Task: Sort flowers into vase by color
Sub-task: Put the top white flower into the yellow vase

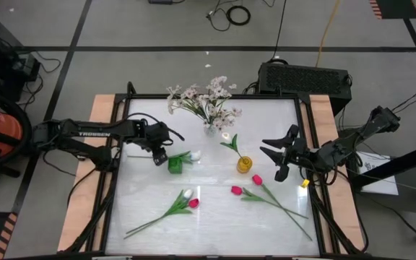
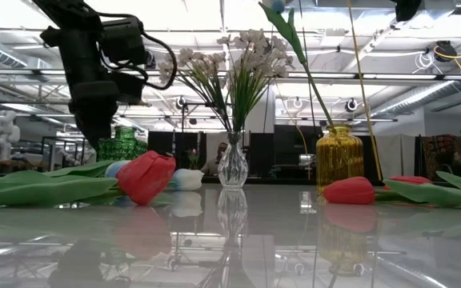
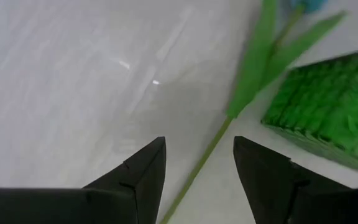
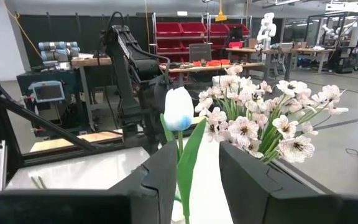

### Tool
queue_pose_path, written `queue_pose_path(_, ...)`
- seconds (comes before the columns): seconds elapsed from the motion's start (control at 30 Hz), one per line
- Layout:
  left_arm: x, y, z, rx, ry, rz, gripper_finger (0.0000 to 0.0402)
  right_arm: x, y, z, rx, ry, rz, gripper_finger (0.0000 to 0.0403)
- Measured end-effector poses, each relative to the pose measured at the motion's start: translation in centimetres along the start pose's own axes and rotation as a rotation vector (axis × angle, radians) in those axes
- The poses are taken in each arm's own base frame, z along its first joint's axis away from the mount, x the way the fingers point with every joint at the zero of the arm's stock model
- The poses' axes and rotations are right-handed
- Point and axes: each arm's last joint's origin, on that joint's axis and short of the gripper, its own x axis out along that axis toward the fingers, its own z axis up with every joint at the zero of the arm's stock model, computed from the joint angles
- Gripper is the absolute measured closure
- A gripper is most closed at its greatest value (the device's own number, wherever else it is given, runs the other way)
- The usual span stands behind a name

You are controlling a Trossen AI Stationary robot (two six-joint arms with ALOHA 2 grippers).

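White tabletop (image 1: 215, 217), left fingers (image 3: 145, 171) parted astride green stem (image 3: 197, 171), right fingers (image 4: 166, 171) parted, white tulip (image 4: 179, 111) beyond.

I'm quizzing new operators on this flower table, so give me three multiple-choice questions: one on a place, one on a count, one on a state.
1. The blossom sprays stand in: A a basket, B the clear vase, C a mug.
2. Pink tulips lying on the table: A one, B three, C six.
3. The left gripper is: A open astride a green stem, B shut on a blossom, C out of sight.
Answers: B, the sprays rise from clear glass; B, three pink heads show from above; A, its fingers stand apart with the stem between them.
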Motion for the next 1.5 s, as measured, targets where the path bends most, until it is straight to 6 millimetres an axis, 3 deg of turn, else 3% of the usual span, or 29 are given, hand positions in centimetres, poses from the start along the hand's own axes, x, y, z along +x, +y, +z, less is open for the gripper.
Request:
queue_pose_path(0.4,2.9,-0.3,-4.5,-0.142,0.082,0.113,0.0205,1.0,-1.1,-0.8,-0.146,0.063,-0.081,0.0291)
queue_pose_path(0.7,2.9,-1.4,-4.0,0.032,-0.05,0.117,0.0205,2.7,-1.8,-1.7,-0.166,0.111,-0.13,0.0291)
queue_pose_path(0.93,4.3,-1.1,-4.3,0.068,0.027,0.107,0.0213,3.2,-2.4,-0.7,-0.214,0.043,-0.168,0.0291)
queue_pose_path(1.13,5.2,-0.8,-4.6,0.093,0.071,0.113,0.0254,3.4,-2.7,0.0,-0.246,-0.006,-0.193,0.0291)
queue_pose_path(1.5,5.2,0.6,-3.8,0.123,0.063,0.036,0.0371,3.4,-2.7,0.8,-0.269,-0.061,-0.201,0.0291)
